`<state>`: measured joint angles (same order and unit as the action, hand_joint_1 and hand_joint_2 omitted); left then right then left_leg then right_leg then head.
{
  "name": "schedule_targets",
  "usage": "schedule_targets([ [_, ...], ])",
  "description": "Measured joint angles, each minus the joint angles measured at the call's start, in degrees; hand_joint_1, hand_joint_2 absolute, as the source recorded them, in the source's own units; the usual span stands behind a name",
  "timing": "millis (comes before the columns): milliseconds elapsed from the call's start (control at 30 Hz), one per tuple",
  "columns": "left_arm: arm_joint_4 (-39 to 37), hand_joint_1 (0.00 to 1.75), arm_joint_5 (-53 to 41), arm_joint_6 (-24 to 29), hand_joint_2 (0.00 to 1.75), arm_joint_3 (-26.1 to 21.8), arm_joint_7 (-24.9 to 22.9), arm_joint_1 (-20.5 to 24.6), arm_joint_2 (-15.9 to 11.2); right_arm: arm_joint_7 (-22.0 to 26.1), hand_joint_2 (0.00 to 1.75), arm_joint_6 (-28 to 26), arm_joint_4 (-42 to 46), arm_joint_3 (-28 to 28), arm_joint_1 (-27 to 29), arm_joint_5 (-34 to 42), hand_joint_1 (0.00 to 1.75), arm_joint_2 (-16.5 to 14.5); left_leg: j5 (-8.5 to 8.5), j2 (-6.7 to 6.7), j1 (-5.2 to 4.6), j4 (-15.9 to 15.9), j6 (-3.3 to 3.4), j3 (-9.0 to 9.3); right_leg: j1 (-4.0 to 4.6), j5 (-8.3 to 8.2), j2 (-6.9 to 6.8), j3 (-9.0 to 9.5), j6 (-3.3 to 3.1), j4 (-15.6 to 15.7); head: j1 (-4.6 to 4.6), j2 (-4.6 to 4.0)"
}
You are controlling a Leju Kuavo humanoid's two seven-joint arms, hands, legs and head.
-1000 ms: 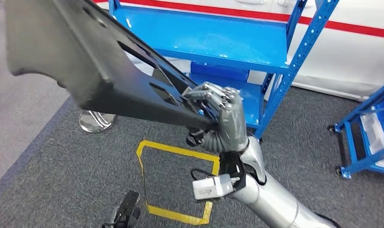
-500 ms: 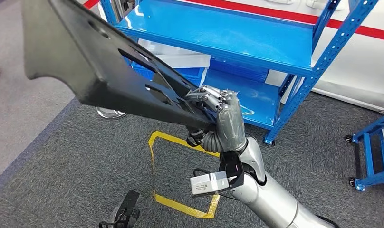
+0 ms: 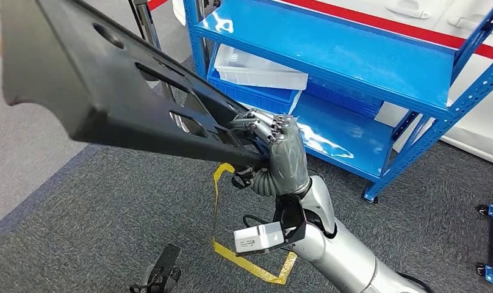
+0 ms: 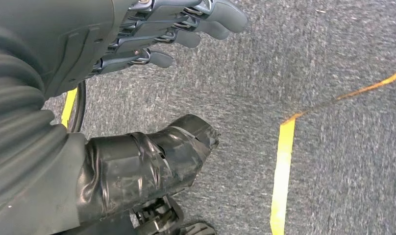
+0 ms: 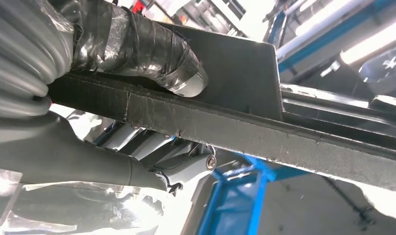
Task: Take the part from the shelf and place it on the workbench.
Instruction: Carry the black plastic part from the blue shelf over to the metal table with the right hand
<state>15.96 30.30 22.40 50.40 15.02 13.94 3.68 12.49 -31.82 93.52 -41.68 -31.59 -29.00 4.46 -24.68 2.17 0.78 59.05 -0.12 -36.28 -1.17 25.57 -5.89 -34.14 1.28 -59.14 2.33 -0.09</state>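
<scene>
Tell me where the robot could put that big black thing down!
The top blue shelf is bare from end to end. The shelf under it is open on its right side, beside the clear tray on the blue bin. The grey carpet left of the yellow tape is free too. The right robot hand grips the black part.

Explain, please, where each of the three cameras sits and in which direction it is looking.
Head view: high on the body, looking forward and down at the right hand gripping the black part, blue shelf behind.
Left wrist view: behind the left hand, fingers spread and holding nothing, looking down at the grey carpet.
Right wrist view: behind the right hand, looking along the black part.
Head and right wrist views share part, hand and shelf.
</scene>
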Motion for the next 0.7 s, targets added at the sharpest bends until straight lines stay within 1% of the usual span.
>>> schedule_targets([
  [33, 0.00, 0.00, -0.21, -0.06, 1.75, 0.00, -0.02, -0.02, -0.10, -0.20, 1.75, -0.05, 0.25, 0.00, 0.31, -0.37, 1.75, 0.00, 0.14, -0.57, -0.01, -0.13, 0.39, -0.05, -0.15, 0.25, 0.12, 0.00, 0.33, -0.10, -0.03, 0.00],
  [67, 0.00, 0.00, -0.42, -0.10, 1.75, 0.01, -0.03, -0.01, -0.22, -0.37, 1.75, -0.10, 0.55, 0.00, 0.64, -0.67, 1.75, 0.00, 0.32, -1.14, 0.00, -0.28, 0.81, -0.05, -0.34, 0.97, 0.89, -0.26, 0.53, -0.81, -0.02, 0.00],
  [100, 0.00, 0.00, -0.59, -0.12, 1.75, 0.01, -0.03, 0.06, -0.34, -0.52, 1.75, -0.15, 0.86, 0.00, 0.95, -0.90, 1.75, 0.01, 0.48, -1.66, 0.04, -0.43, 1.29, -0.02, -0.45, 2.27, 2.08, -0.98, 0.59, -2.54, -0.08, 0.00],
  [133, 0.00, 0.00, -0.69, -0.13, 1.75, 0.02, -0.02, 0.17, -0.45, -0.63, 1.75, -0.18, 1.15, 0.00, 1.26, -1.04, 1.75, 0.01, 0.59, -2.18, 0.02, -0.52, 1.73, 0.00, -0.43, 4.08, 3.57, -2.30, 0.49, -5.52, -0.18, 0.00],
  [167, 0.00, 0.00, -0.76, -0.14, 1.75, 0.02, -0.02, 0.28, -0.55, -0.67, 1.75, -0.20, 1.36, 0.00, 1.60, -1.13, 1.75, 0.02, 0.64, -2.74, -0.10, -0.52, 2.09, -0.03, -0.26, 5.95, 4.64, -4.00, 0.25, -9.31, -0.26, 0.00],
  [200, 0.00, 0.00, -0.79, -0.16, 1.75, 0.02, -0.02, 0.34, -0.63, -0.70, 1.75, -0.20, 1.47, 0.00, 1.93, -1.19, 1.75, 0.02, 0.67, -3.39, -0.25, -0.50, 2.34, -0.05, -0.06, 7.38, 5.20, -5.80, 0.03, -13.10, -0.37, 0.00],
  [233, 0.00, 0.00, -0.80, -0.18, 1.75, 0.02, -0.02, 0.34, -0.69, -0.73, 1.75, -0.20, 1.49, 0.00, 2.25, -1.27, 1.75, 0.02, 0.68, -4.12, -0.41, -0.47, 2.44, -0.06, 0.11, 7.92, 5.52, -7.10, -0.17, -15.72, -0.40, 0.00],
  [267, 0.00, 0.00, -0.81, -0.19, 1.75, 0.02, -0.02, 0.30, -0.73, -0.76, 1.75, -0.20, 1.51, 0.00, 2.51, -1.35, 1.75, 0.02, 0.68, -4.91, -0.55, -0.40, 2.47, -0.05, 0.24, 7.33, 5.70, -7.48, -0.38, -16.27, -0.41, 0.00],
  [300, 0.00, 0.00, -0.83, -0.19, 1.75, 0.02, -0.03, 0.26, -0.76, -0.78, 1.75, -0.20, 1.59, 0.00, 2.67, -1.41, 1.75, 0.02, 0.67, -5.76, -0.65, -0.30, 2.46, -0.05, 0.32, 5.75, 5.95, -6.84, -0.63, -14.65, -0.41, 0.00],
  [333, 0.00, 0.00, -0.84, -0.18, 1.75, 0.02, -0.06, 0.24, -0.78, -0.78, 1.75, -0.20, 1.72, 0.00, 2.73, -1.46, 1.75, 0.02, 0.64, -6.57, -0.69, -0.16, 2.44, -0.06, 0.36, 3.61, 6.66, -5.39, -0.92, -11.35, -0.41, 0.00],
  [367, 0.00, 0.00, -0.86, -0.16, 1.75, 0.02, -0.12, 0.23, -0.81, -0.73, 1.75, -0.20, 1.86, 0.00, 2.74, -1.52, 1.75, 0.02, 0.58, -7.32, -0.70, 0.03, 2.38, -0.19, 0.30, 1.84, 8.23, -3.82, -1.22, -7.75, -0.41, 0.00],
  [400, 0.00, 0.00, -0.89, -0.15, 1.75, 0.02, -0.21, 0.25, -0.85, -0.66, 1.75, -0.20, 2.04, 0.00, 2.73, -1.57, 1.75, -0.01, 0.54, -8.05, -0.71, 0.31, 2.26, -0.44, 0.16, 0.74, 9.75, -2.42, -1.37, -4.54, -0.39, 0.00],
  [433, 0.00, 0.00, -0.92, -0.14, 1.75, 0.02, -0.31, 0.23, -0.91, -0.57, 1.75, -0.20, 2.19, 0.00, 2.78, -1.62, 1.75, -0.04, 0.58, -8.71, -0.61, 0.50, 2.02, -0.77, 0.13, 0.32, 10.96, -1.57, -1.42, -2.57, -0.37, 0.00],
  [467, 0.00, 0.00, -0.95, -0.14, 1.75, 0.02, -0.39, 0.14, -1.01, -0.49, 1.75, -0.19, 2.29, 0.00, 2.83, -1.65, 1.75, -0.09, 0.69, -9.38, -0.48, 0.54, 1.68, -1.10, 0.16, 0.45, 11.51, -1.20, -1.41, -1.73, -0.38, 0.00],
  [500, 0.00, 0.00, -0.96, -0.13, 1.75, 0.02, -0.45, -0.03, -1.12, -0.43, 1.75, -0.19, 2.39, 0.00, 2.86, -1.66, 1.75, -0.18, 0.86, -10.11, -0.35, 0.50, 1.29, -1.33, 0.20, 0.48, 11.01, -0.96, -1.40, -1.27, -0.38, 0.00],
  [533, 0.00, 0.00, -0.96, -0.11, 1.75, 0.02, -0.49, -0.28, -1.33, -0.34, 1.75, -0.19, 2.44, 0.00, 2.87, -1.66, 1.75, -0.29, 0.93, -10.26, -0.21, 0.41, 0.95, -1.51, 0.21, 0.35, 10.30, -0.79, -1.55, -1.08, -0.38, 0.00],
  [567, 0.01, 0.00, -0.96, -0.09, 1.75, 0.02, -0.52, -0.49, -1.51, -0.22, 1.75, -0.19, 2.51, 0.00, 2.85, -1.65, 1.75, -0.47, 0.67, -9.38, -0.30, 0.78, 0.61, -1.74, 0.14, 0.21, 9.57, -0.54, -1.76, -0.77, -0.31, 0.00],
  [600, 0.01, 0.00, -0.97, -0.08, 1.75, 0.02, -0.54, -0.57, -1.66, -0.06, 1.75, -0.20, 2.63, 0.00, 2.81, -1.61, 1.75, -0.65, -0.12, -7.84, -0.38, 2.08, 0.27, -2.39, 0.05, 0.09, 8.74, -0.29, -2.07, -0.44, -0.12, 0.00],
  [633, 0.02, 0.00, -0.99, -0.07, 1.75, 0.02, -0.55, -0.52, -1.78, 0.11, 1.75, -0.21, 2.79, 0.00, 2.79, -1.55, 1.75, -0.78, -1.46, -5.91, -0.41, 4.52, -0.07, -3.59, 0.05, 0.03, 7.85, -0.11, -2.33, -0.22, 0.06, 0.00],
  [667, 0.02, 0.00, -1.04, -0.07, 1.75, 0.03, -0.55, -0.39, -1.78, 0.25, 1.75, -0.21, 2.93, 0.00, 2.80, -1.50, 1.75, -0.89, -3.08, -4.27, -0.39, 7.87, -0.46, -5.22, 0.17, 0.07, 6.92, -0.01, -2.51, -0.16, 0.21, 0.00],
  [700, 0.02, 0.00, -1.15, -0.08, 1.75, 0.03, -0.56, -0.26, -1.78, 0.34, 1.75, -0.21, 3.03, 0.00, 2.81, -1.46, 1.75, -0.92, -4.60, -3.48, -0.21, 11.52, -0.79, -7.08, 0.26, 0.13, 5.95, 0.01, -2.67, -0.16, 0.31, 0.00],
])
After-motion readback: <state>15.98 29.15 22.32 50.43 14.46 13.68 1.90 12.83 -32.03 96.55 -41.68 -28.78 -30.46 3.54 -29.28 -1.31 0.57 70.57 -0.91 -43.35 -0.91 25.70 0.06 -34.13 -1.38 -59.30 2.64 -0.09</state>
